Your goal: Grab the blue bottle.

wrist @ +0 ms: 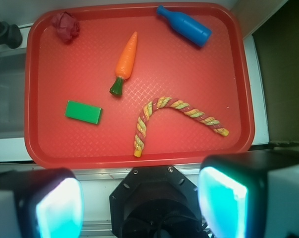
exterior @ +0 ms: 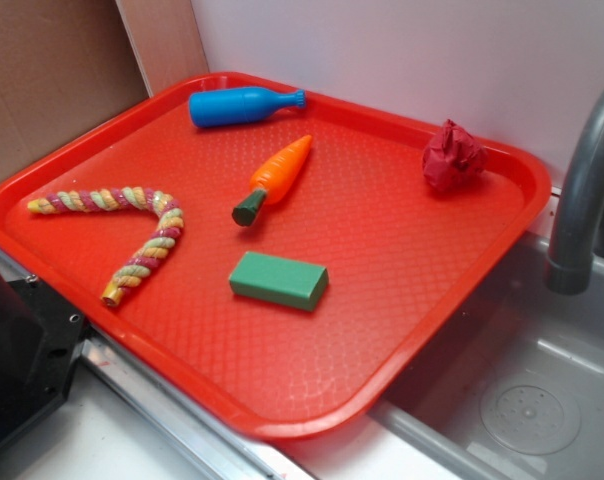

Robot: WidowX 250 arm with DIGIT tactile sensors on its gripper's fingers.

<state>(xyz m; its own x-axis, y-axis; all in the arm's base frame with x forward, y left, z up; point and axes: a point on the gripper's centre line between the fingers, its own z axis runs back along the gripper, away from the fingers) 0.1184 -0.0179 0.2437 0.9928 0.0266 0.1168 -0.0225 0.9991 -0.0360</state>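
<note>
The blue bottle (exterior: 238, 105) (wrist: 185, 26) lies on its side at the far edge of the red tray (exterior: 412, 330) (wrist: 40, 148), mouth toward the crumpled red ball. In the wrist view my gripper (wrist: 139, 206) hangs high above the robot's black base, short of the tray's near rim. Its two fingers stand wide apart with nothing between them, far from the bottle. The exterior view does not show the gripper.
On the tray lie a toy carrot (exterior: 272, 178) (wrist: 125, 61), a green block (exterior: 278, 280) (wrist: 83, 112), a braided rope (exterior: 132, 228) (wrist: 174, 114) and a crumpled red ball (exterior: 452, 155) (wrist: 65, 26). A grey faucet (exterior: 582, 190) and sink (exterior: 522, 400) stand beside the tray.
</note>
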